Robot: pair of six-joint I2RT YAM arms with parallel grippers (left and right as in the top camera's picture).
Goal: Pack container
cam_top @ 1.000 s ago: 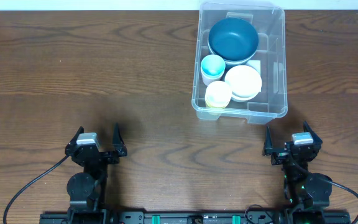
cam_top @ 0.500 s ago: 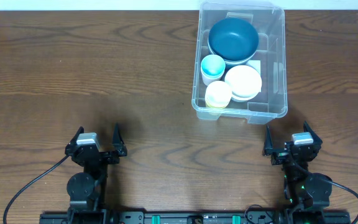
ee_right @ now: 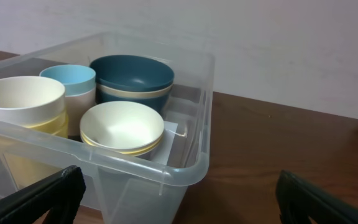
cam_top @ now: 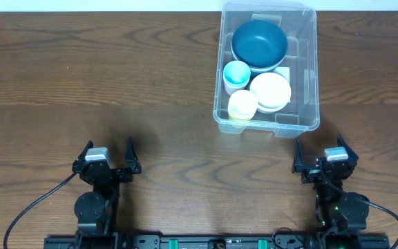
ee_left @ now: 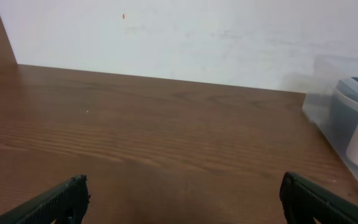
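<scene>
Looking at the container (cam_top: 307, 76), I think it is a light box made of thin, clear plastic. The walls look smooth, so my fingers may slip on them, and they may bend a little if I squeeze hard. It has things in it: a dark blue bowl (cam_top: 258, 43), a white bowl (cam_top: 270, 91), a light blue cup (cam_top: 237, 75) and a pale yellow cup (cam_top: 242, 105). That should make it a bit heavier, and the bowls could slide and clink if I tip it. I think the best place to hold it is the rounded rim on the wall nearest me, one finger inside and one outside (the rim looks thicker than the wall).

The container sits by the far edge of the table (cam_top: 116, 69), toward the far right corner. My right gripper (cam_top: 319, 149) waits at the near edge with its fingers wide apart and nothing in them. The box is near, right in front of it and a little to its left, not touching. My left gripper (cam_top: 109, 146) is also spread wide and holds nothing. It is at the near edge too, well apart from the box, which lies far off to its right.
</scene>
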